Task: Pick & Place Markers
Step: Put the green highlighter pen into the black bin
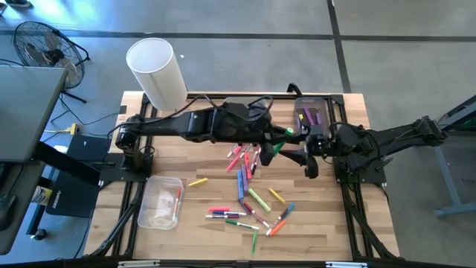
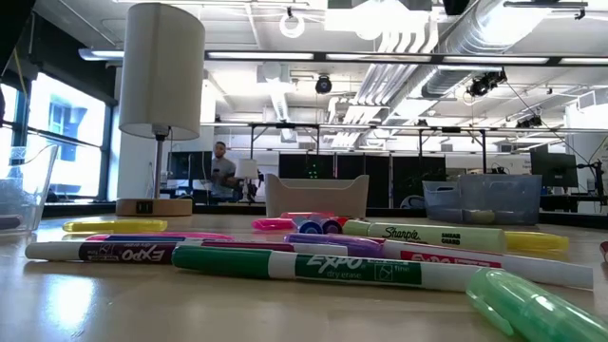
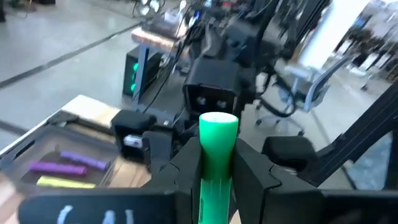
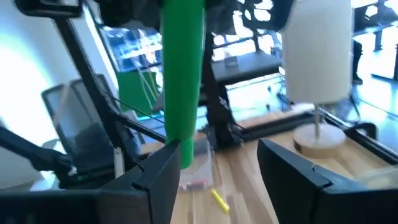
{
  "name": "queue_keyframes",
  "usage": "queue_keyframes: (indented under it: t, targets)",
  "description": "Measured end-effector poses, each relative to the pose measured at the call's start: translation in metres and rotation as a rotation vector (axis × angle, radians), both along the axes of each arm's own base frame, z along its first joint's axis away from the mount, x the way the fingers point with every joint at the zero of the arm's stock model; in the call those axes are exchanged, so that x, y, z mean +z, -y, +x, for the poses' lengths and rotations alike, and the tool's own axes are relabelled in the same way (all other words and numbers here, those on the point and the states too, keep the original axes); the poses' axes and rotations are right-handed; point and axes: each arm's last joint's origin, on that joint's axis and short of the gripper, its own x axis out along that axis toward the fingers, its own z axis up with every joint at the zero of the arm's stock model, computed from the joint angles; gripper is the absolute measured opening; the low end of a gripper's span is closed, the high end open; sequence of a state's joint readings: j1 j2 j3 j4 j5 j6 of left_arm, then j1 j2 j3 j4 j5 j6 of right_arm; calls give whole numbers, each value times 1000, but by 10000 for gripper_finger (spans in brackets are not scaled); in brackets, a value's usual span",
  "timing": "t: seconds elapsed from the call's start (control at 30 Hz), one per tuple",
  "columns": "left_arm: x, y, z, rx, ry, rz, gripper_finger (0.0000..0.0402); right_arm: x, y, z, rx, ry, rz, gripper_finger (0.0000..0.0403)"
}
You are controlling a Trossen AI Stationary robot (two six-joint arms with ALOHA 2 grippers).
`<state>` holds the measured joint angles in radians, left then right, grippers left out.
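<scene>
Markers (image 1: pixel 249 197) litter your wooden desk (image 1: pixel 327 223); left pincer (image 3: pixel 217 168) clamps one smooth green marker (image 3: pixel 217 134), right pincer (image 4: pixel 214 168) gapes wide, holding nothing.

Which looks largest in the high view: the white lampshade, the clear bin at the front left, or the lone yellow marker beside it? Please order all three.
1. Lampshade, though it stands nearer the overhead camera, which enlarges it.
2. Clear bin, close to the lampshade in apparent size, so this order is unsure.
3. Yellow marker, clearly smallest.
</scene>
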<state>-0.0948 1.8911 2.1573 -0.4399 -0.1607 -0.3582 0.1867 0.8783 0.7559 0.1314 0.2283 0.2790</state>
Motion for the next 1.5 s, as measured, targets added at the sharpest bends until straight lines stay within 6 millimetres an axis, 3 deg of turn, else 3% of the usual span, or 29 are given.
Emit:
queue_keyframes:
  t: [0.33,0.7,0.87,1.03,1.23,1.5]
  targets:
    - [-9,-6,5,6,-40,-4,57,2,0,0,113,7,7,201]
    - [-5,-8,6,23,-6,13,56,7,8,2,28,75,-12,200]
    - [-20,-10,23,29,3,14,56,5,14,5,-6,63,-6,197]
    - [-24,-19,29,7,9,1,56,6,18,5,-28,69,-9,158]
    - [-27,-36,31,-9,-5,40,56,0,25,5,-78,9,-6,44]
    - [-25,-65,29,-105,0,73,58,0,41,5,-176,7,6,42]
